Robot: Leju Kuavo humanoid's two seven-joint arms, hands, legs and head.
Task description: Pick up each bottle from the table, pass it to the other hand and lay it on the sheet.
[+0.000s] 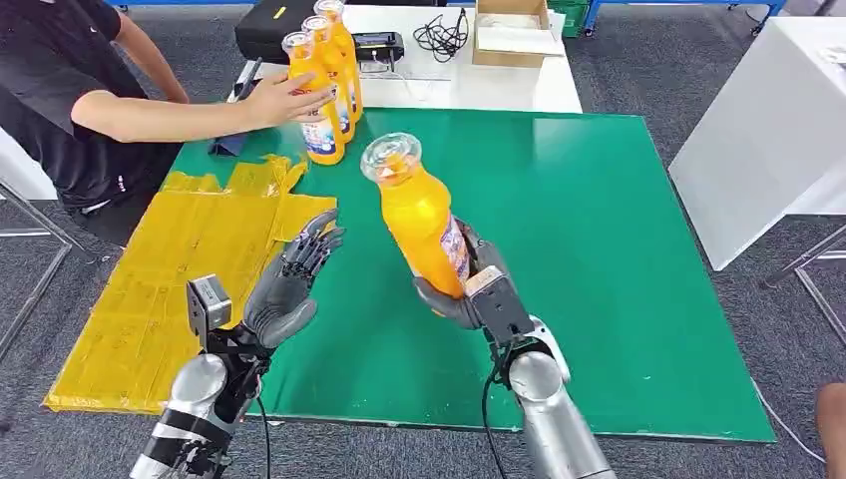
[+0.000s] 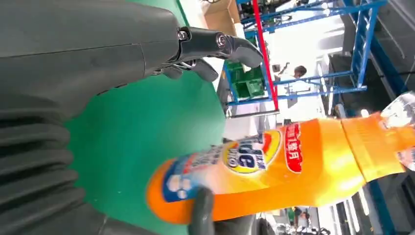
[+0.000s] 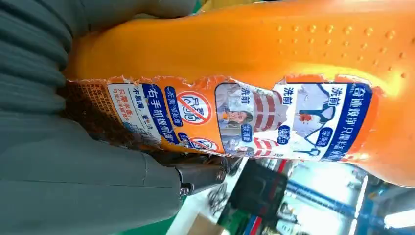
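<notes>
Over the middle of the green bench [image 1: 599,249], my right hand [image 1: 477,289] holds an orange detergent bottle [image 1: 424,222] by its lower body, raised clear of the surface and tilted, clear cap toward the far left. My fingers [image 1: 439,299] wrap the bottle around the lower part of its printed label; the right wrist view shows that label up close, blue and white panels with red signs, its top edge torn.

My left hand [image 1: 289,284] is just beside the bottle on its left, palm turned toward it, fingers spread and touching nothing. It hovers at the boundary where the yellow sheet [image 1: 170,289] meets bare green; the sheet covers the bench's left side and lies wrinkled. In the left wrist view the bottle lies across the frame, near my hand but apart from it.

At the far left corner three more orange bottles [image 1: 324,85] stand upright in a close row, liquid filling them nearly to the neck. A person's hand [image 1: 284,98] rests on the nearest one. Beyond, a white table [image 1: 539,90] carries an open cardboard box [image 1: 511,30] with white sheets inside.
</notes>
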